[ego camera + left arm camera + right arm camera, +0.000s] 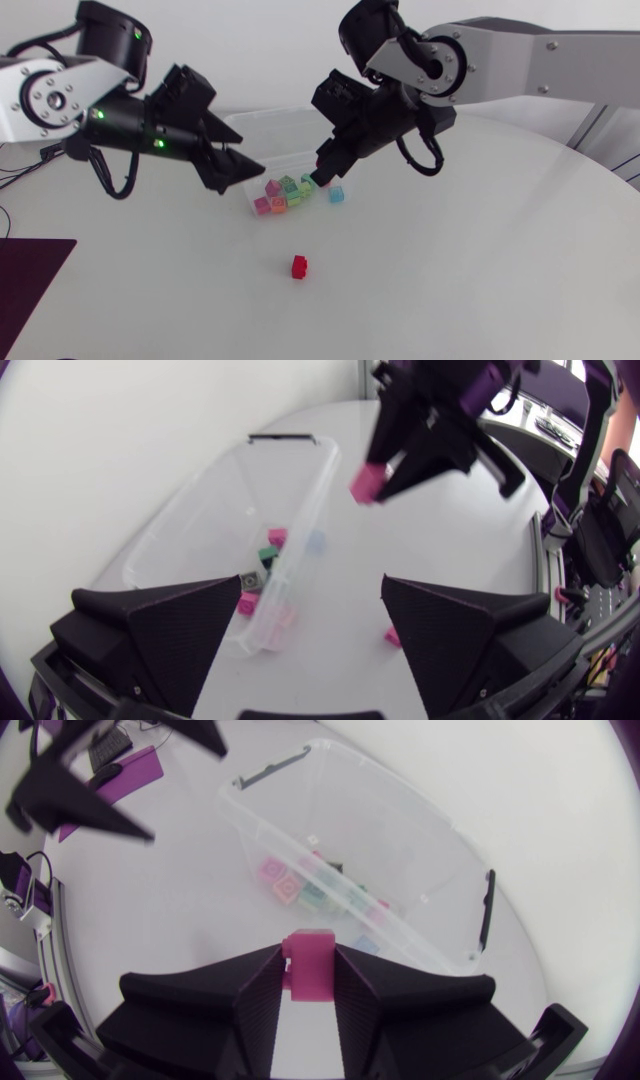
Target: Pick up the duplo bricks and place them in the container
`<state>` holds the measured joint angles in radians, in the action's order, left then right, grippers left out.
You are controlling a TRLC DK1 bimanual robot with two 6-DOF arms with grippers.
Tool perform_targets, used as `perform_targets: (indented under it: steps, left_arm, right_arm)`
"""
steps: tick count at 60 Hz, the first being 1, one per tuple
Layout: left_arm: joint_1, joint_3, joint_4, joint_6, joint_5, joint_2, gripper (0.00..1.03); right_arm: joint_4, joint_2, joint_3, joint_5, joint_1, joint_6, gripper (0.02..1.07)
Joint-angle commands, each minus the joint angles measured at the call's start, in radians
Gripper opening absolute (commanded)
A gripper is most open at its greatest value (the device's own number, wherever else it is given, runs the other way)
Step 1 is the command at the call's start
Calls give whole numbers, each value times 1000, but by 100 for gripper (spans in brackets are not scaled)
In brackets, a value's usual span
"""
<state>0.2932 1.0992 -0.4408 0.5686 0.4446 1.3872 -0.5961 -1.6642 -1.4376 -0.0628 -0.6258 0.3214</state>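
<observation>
Start with the worktop (480, 280): it is wide, white and round, with plenty of bare room on the near side and towards your right arm. Its curved edge is well away from everything you are handling.

The container (270, 130) is a clear, thin-walled tub, light enough by the look of it to skid if you knock it. Its transparent rim is hard to see, so come in from above rather than across it.

Your left gripper (238, 160) hangs just beside the container with its fingers spread wide and nothing between them. The right gripper (320, 180) is close to it, so the two arms crowd the same corner. Keep any sideways moves there small.

The right gripper's fingers are closed on a pink brick (310, 965), one finger on each flat side. It sits at the container's near rim – I cannot tell whether it is over the opening yet.

These bricks should be rigid, light and smooth-sided. Grip them across two opposite flat faces, squarely, or they may twist out.

Several bricks (280, 195) already lie in the container. A pale blue brick (336, 194) sits against its near wall, apparently inside – tight for the fingers. A red brick (299, 265) stands alone in the open, the easier one to pick.
</observation>
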Motion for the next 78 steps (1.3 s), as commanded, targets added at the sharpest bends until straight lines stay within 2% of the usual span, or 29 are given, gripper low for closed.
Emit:
perform_targets:
  steps: [1, 10, 17, 27, 31, 37, 39, 40, 49, 61, 71, 76, 78]
  left_arm:
    - [35, -98, -16, 77, 5, -5, 98]
    - [95, -216, 67, 139, 5, 52, 98]
    - [153, -298, 201, 188, -10, 136, 98]
    - [196, -306, 280, 261, -12, 262, 98]
    - [199, -294, 304, 287, -10, 302, 98]
    - [201, -268, 313, 324, -9, 349, 98]
    - [202, -263, 313, 340, -9, 360, 98]
    - [204, -262, 313, 346, -7, 362, 98]
    - [215, -243, 315, 382, 3, 377, 98]
    - [221, -199, 312, 439, 28, 429, 98]
    - [228, -153, 244, 510, 28, 481, 96]
    - [231, -134, 217, 530, 28, 496, 86]
    - [233, -127, 195, 540, 28, 501, 77]
  right_arm:
    - [41, 3, -38, -2, 17, -10, 12]
    - [159, -39, -61, -5, 51, -10, 12]
    - [231, -95, -90, -31, 90, -7, 12]
    - [303, -187, -147, -42, 110, -1, 14]
    - [321, -226, -172, -40, 112, -1, 34]
    - [331, -247, -188, -37, 110, -2, 82]
    - [331, -244, -187, -38, 110, -2, 91]
    - [329, -241, -185, -38, 110, -2, 92]
    - [328, -160, -112, -48, 110, 7, 94]
    - [331, 27, 88, -83, 112, 25, 94]
    - [321, 193, 229, -126, 130, 36, 94]
    - [317, 254, 283, -137, 141, 39, 94]
    - [314, 281, 309, -143, 155, 39, 94]
